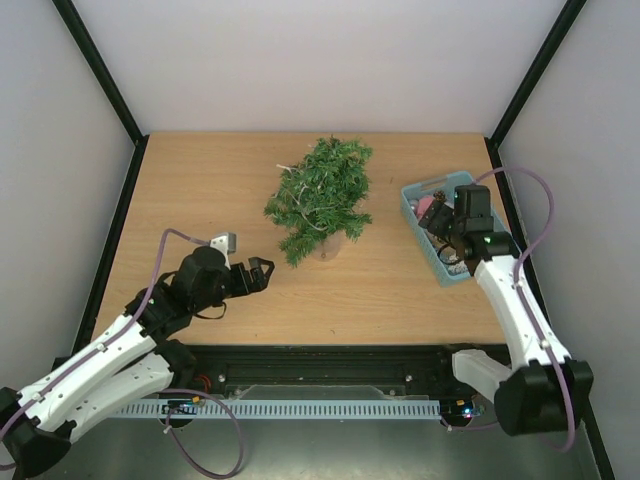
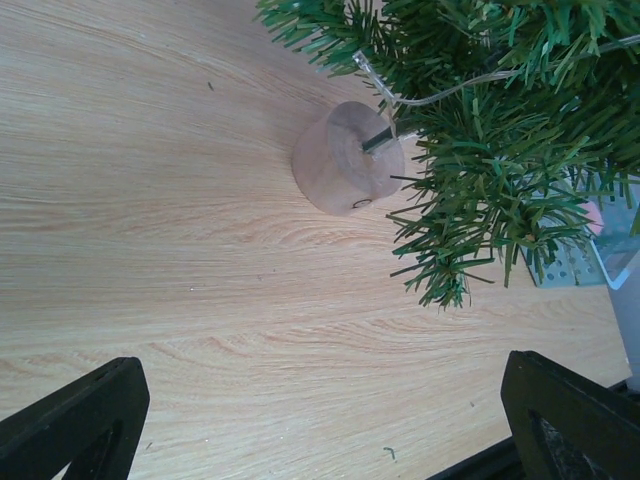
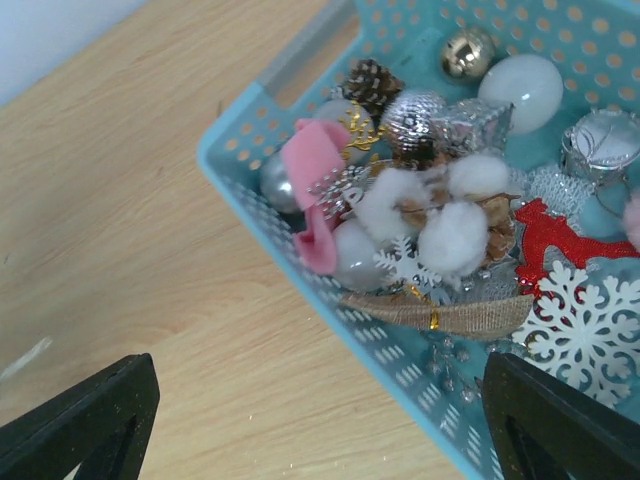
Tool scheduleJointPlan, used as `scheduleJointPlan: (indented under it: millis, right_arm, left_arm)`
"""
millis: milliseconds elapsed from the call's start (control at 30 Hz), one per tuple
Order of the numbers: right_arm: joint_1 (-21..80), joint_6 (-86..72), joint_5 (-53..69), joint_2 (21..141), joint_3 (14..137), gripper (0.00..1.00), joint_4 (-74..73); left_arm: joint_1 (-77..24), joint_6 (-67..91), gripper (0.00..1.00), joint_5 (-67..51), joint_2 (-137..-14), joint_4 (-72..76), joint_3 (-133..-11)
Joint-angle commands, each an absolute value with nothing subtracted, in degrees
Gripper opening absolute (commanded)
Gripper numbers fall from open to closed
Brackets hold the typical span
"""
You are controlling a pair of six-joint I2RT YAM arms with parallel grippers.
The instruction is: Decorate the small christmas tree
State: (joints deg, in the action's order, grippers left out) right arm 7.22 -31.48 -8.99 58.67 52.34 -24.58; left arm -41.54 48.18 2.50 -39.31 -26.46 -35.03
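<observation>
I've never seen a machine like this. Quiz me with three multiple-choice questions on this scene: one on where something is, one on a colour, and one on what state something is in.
1. Where does the light-blue basket stand relative to the small christmas tree?
A. To its left
B. To its right
C. In front of it, at the near edge

2. What colour is the large snowflake in the basket?
A. Red
B. Gold
C. White

3. How does the left gripper stand?
A. Open, holding nothing
B. Shut on a bauble
C. Shut on a tree branch

Answers:
1 B: the top view shows the basket on the tree's right.
2 C: the right wrist view shows it plainly white.
3 A: the left wrist view shows both fingers wide apart with nothing between them.
</observation>
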Motion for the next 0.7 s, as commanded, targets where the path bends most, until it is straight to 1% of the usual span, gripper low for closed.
scheduleJointPlan:
  millis: [0,100,167,200,233,400,667]
  right_arm:
    - [2.3,-31.1,-4.9,66.3,54.7,0.85,-19.6]
    - [-1.3,-31.8,-2.4,72.4,55.5,0.69,-17.5]
    - [-2.0,-31.7,-2.4,76.6,56.5,0.64,-16.9]
    - [-2.1,-31.5,-2.8,78.0,57.2,0.58,-17.0]
    - [-2.1,-31.2,-3.1,79.5,57.6,0.55,-17.0]
    - [-2.1,-29.3,-4.0,84.3,57.7,0.52,-15.7]
    - [-2.1,-28.7,-4.7,88.9,60.8,0.52,-14.5]
  left_arm:
    - [-40.2,46.1,0.99,-2.1,-39.8,-22.5,-33.5]
    - [-40.1,46.0,1.00,-3.6,-40.1,-21.7,-32.9]
    - [-40.1,45.7,1.00,-4.2,-40.1,-21.6,-32.3]
    - [-40.0,45.8,0.99,-4.2,-40.0,-21.7,-32.1]
    - [-40.0,45.8,0.99,-4.3,-39.8,-21.6,-31.8]
    - [-39.9,46.9,1.00,-4.3,-39.1,-20.8,-30.7]
    - [-39.9,47.4,0.99,-4.4,-40.2,-19.5,-30.5]
